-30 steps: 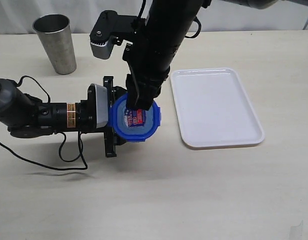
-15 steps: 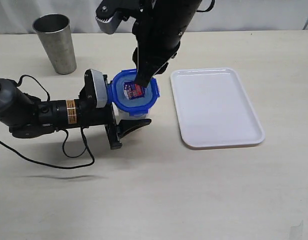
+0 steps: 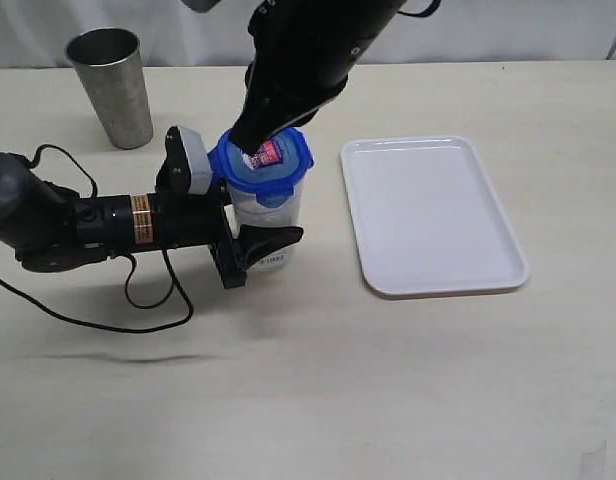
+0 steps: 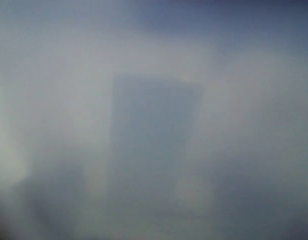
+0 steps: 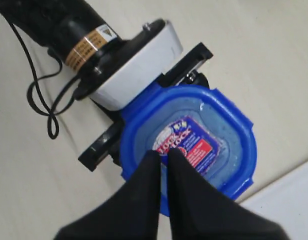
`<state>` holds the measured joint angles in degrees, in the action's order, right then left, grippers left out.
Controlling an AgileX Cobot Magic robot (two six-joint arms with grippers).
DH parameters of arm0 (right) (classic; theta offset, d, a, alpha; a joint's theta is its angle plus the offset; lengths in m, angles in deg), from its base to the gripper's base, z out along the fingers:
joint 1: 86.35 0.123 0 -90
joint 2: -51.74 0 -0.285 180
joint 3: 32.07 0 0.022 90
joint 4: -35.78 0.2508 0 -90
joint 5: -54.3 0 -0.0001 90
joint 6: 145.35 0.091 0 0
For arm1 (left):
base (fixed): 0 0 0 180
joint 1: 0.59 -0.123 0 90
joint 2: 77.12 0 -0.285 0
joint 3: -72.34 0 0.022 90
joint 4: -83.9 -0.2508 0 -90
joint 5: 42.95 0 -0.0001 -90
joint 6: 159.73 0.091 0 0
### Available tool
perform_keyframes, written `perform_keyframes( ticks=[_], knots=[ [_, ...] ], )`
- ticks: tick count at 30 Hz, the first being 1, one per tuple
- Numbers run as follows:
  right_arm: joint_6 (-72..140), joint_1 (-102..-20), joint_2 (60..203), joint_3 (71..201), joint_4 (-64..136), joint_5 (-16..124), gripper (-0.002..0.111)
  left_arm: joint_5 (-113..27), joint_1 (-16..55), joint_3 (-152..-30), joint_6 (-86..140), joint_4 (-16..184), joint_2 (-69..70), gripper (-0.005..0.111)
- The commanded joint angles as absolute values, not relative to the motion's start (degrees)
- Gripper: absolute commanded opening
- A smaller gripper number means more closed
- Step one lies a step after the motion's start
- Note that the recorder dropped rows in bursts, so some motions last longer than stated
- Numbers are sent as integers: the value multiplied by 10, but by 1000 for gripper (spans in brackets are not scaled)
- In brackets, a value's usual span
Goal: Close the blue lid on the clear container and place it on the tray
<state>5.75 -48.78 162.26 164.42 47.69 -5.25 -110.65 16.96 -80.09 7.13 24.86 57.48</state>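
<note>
The blue lid (image 3: 263, 160) sits on the clear container (image 3: 278, 210), which is held up off the bench (image 3: 388, 380) near the tray (image 3: 438, 215), not yet on it. The left tool (image 3: 270, 242) pinches the container low down; the right tool (image 5: 163, 156), pressed together, touches the lid top. Locking the flaps (image 3: 275, 196), I think, and moving to the tray remain.

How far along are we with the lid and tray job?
Done: small blue plastic lid sits atop the tall clear plastic container. In hand: left claw grips the container; shut right claw presses the lid's sticker. Left: snap flaps, unclear whether latched, then move it onto the flat white tray.
</note>
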Motion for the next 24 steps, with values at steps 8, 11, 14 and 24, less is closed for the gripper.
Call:
perform_keyframes(
  ticks=[8,11,14,24],
  knots=[
    [186,-489,1628,1589,320,-17,5,-1120,174,-799,19,214,533,0],
    [189,-489,1651,1589,320,-27,5,-1120,174,-799,19,214,533,0],
    [193,-489,1670,1589,320,-43,5,-1091,174,-799,19,216,533,0],
    [208,-489,1671,1589,319,-45,5,-1053,174,-799,19,217,533,0]
  ],
)
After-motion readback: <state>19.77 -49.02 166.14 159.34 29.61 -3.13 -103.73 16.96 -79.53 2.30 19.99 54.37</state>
